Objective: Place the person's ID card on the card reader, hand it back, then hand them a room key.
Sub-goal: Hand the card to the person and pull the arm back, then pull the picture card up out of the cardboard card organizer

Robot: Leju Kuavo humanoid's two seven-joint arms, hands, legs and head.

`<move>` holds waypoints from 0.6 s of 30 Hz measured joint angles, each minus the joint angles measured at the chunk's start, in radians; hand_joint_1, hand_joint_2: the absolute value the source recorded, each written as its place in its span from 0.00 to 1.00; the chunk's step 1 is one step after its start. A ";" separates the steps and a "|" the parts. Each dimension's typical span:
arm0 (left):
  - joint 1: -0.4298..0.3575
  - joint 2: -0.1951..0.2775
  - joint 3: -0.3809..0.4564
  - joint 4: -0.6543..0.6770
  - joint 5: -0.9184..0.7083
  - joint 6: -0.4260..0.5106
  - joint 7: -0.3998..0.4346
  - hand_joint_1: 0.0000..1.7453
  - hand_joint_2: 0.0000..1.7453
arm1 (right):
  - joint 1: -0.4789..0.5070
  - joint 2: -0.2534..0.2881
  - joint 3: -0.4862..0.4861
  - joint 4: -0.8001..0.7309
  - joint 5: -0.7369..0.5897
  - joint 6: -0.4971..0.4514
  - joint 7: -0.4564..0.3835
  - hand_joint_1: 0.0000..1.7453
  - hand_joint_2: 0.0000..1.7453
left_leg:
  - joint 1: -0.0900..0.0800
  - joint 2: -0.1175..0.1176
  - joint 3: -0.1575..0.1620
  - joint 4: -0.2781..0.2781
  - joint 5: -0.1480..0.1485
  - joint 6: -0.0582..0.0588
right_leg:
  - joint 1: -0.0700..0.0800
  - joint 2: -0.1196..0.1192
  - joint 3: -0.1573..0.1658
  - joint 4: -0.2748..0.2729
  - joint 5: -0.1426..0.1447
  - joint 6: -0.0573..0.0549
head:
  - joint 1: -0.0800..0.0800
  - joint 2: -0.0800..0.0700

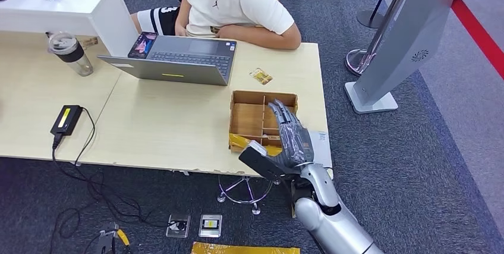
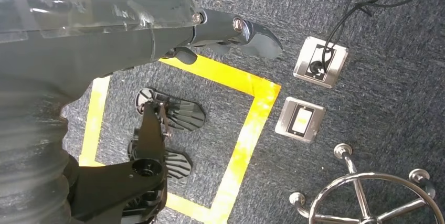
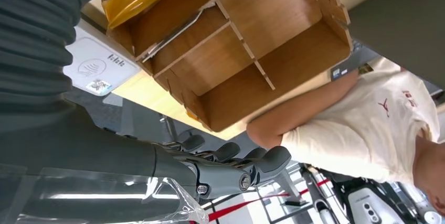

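My right hand (image 1: 289,134), fingers spread and holding nothing, hovers over the tray (image 1: 248,117) at centre-right of the desk (image 1: 166,129), presumably reaching for a key; the reader (image 3: 97,65) lies beside the tray; I cannot pick out the ID card.

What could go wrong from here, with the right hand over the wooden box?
The right hand hovers low over the wooden divider box, whose thin partitions could catch its fingers or shift. The card lies beyond the box, beside the laptop and the person's forearm, so reaching could bump either.
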 joint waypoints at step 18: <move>0.007 0.000 0.000 0.000 0.001 0.004 0.000 0.00 1.00 | -0.011 -0.001 0.012 0.084 -0.007 -0.018 0.060 0.12 1.00 | 0.000 0.000 0.000 0.000 0.000 0.000 | 0.000 0.000 0.000 0.000 0.000 0.000 | 0.000 0.000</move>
